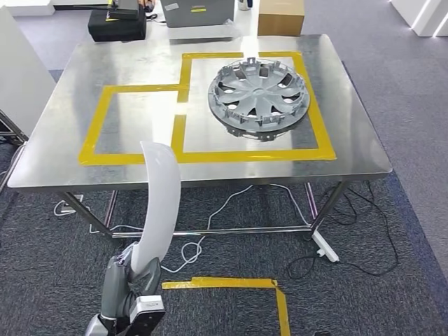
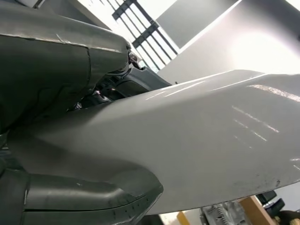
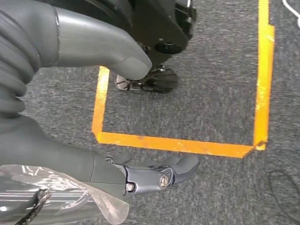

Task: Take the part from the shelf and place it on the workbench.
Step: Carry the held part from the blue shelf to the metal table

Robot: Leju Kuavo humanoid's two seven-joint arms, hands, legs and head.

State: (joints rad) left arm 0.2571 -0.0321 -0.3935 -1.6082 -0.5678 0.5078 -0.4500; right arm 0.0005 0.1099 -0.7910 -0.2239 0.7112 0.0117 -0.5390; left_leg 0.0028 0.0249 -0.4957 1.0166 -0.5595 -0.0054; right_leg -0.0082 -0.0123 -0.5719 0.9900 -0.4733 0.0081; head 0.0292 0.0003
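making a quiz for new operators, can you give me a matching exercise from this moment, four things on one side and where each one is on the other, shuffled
Things:
1. white curved part
2. grey wheel cover
3. cardboard box
4. right hand

Places or states:
A. beyond the far edge of the workbench
B. held upright in the left hand
C. hanging over the grey carpet near orange floor tape, holding nothing
D. lying inside the larger yellow tape outline on the workbench

Pairs: 1-B, 2-D, 3-A, 4-C

White part (image 1: 158, 203), grey hubcap (image 1: 259, 96), yellow tape (image 1: 132, 89) on steel workbench (image 1: 63, 126)
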